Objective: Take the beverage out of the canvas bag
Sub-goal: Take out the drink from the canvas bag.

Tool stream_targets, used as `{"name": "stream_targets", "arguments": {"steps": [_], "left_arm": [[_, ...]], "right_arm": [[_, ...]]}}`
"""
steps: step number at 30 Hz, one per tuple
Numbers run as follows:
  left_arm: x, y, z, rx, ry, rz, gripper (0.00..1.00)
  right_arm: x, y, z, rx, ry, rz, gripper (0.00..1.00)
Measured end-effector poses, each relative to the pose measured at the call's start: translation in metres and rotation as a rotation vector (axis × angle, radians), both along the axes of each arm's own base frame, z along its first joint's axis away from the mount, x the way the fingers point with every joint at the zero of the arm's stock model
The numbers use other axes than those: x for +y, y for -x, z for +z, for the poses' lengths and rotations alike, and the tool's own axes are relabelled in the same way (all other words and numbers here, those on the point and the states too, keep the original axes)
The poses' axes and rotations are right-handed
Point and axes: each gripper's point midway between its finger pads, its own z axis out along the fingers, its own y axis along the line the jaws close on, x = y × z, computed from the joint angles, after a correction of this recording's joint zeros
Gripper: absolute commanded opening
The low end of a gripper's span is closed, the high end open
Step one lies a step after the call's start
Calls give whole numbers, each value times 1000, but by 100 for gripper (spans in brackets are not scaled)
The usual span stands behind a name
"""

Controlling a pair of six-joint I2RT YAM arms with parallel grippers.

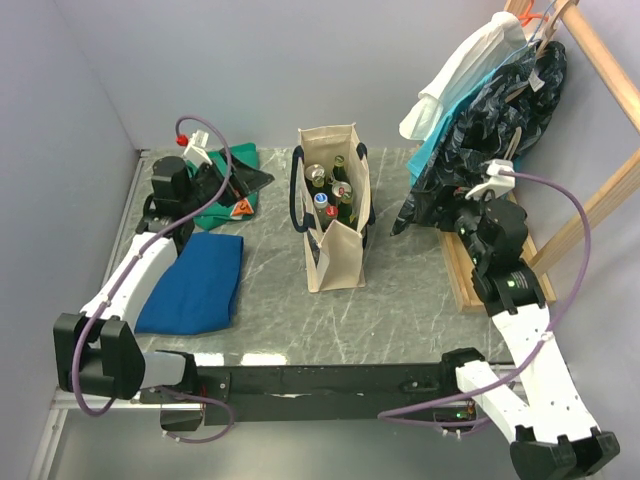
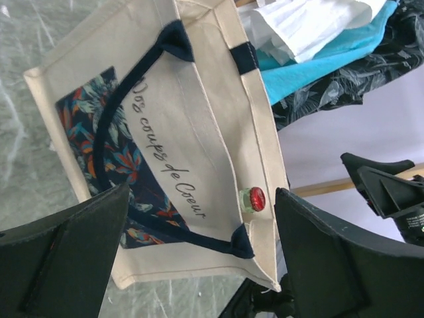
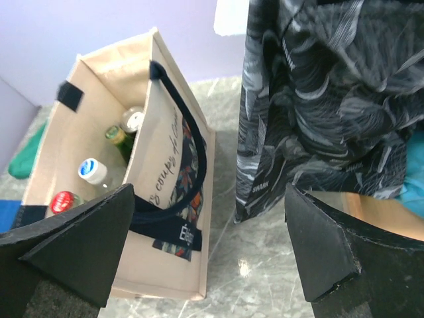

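left pincer (image 2: 202, 192), right pincer (image 3: 211, 190), wide open, empty

Walls of the canvas bag (image 1: 335, 262) hide the bottles (image 1: 328, 190) below their necks; at one o'clock the edge crops the wooden rack (image 1: 600, 55).

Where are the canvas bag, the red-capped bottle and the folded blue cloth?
canvas bag (image 1: 335, 262): top external view, on its near cream side panel.
red-capped bottle (image 3: 63, 201): right wrist view, on the red cap inside the bag.
folded blue cloth (image 1: 195, 280): top external view, middle of its upper face.
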Motion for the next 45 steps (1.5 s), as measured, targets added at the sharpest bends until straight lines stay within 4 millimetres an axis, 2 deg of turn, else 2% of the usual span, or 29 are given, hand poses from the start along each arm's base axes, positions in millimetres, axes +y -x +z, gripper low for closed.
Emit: {"name": "stream_targets", "arguments": {"steps": [4,7,9,12,15,19,25,27,30,35,38,42,45], "left_arm": [[-14,3,0,-12,-86,34,96],[-35,11,23,-80,-162,63,96],[-43,22,39,-137,-185,84,96],[-48,33,49,-179,-208,133,96],[-60,40,47,-195,-243,151,96],[-80,41,33,-167,-324,138,96],[-115,34,32,-190,-399,101,96],[-126,36,37,-215,-426,83,96],[-133,40,48,-254,-442,70,96],[-125,48,66,-305,-432,66,96],[-128,57,75,-331,-407,18,96],[-141,69,75,-349,-413,-75,96],[-150,71,71,-351,-441,-112,96]], "right_arm": [[-2,6,13,-35,-7,-7,100],[-2,4,16,-36,-13,-8,100],[-2,1,9,-7,-9,-11,100],[-3,-1,-8,54,5,-22,100],[-4,1,-13,75,10,-26,100],[-5,4,-9,62,11,-23,100],[0,6,-12,72,23,-6,100],[1,6,-15,85,27,-4,100],[1,7,-20,103,34,-7,100],[2,7,-22,109,40,-5,100],[5,7,-23,112,41,4,100],[11,6,-27,125,45,22,100],[14,3,-31,142,50,30,100]]}}
